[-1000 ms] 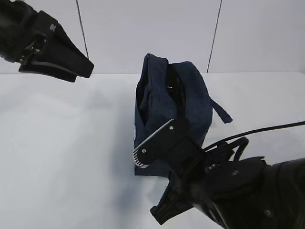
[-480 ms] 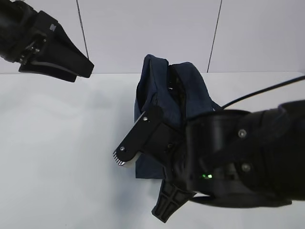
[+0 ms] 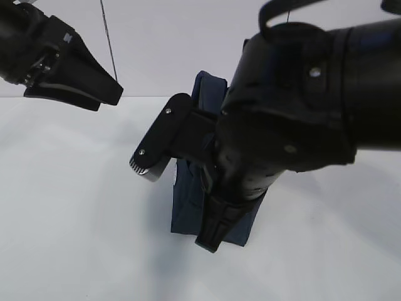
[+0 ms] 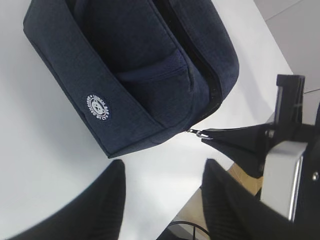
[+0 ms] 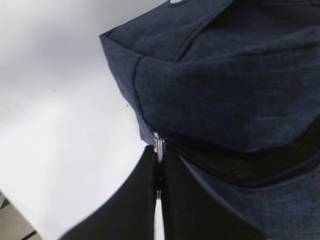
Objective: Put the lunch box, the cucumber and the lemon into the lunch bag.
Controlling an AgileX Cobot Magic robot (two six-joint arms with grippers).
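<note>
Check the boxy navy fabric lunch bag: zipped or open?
Partly open: the lunch bag shows a dark gap along its zipper; the right gripper pinches the silver pull.

Our black left gripper (image 3: 100, 94) hangs raised at the upper left, its fingers parted and holding nothing. Our bulky black right arm (image 3: 294, 119) reaches across the middle, its black right gripper (image 5: 159, 172) pinched closed.

Even, bright overhead light is falling on the white surface (image 3: 75, 207), casting a soft grey shadow at 7 o'clock of the bag (image 3: 188, 200). The right arm (image 3: 294, 106) is looming close and dark, its detail lost. In both wrist views the near fingers (image 4: 80, 220) are blurring out of focus.
</note>
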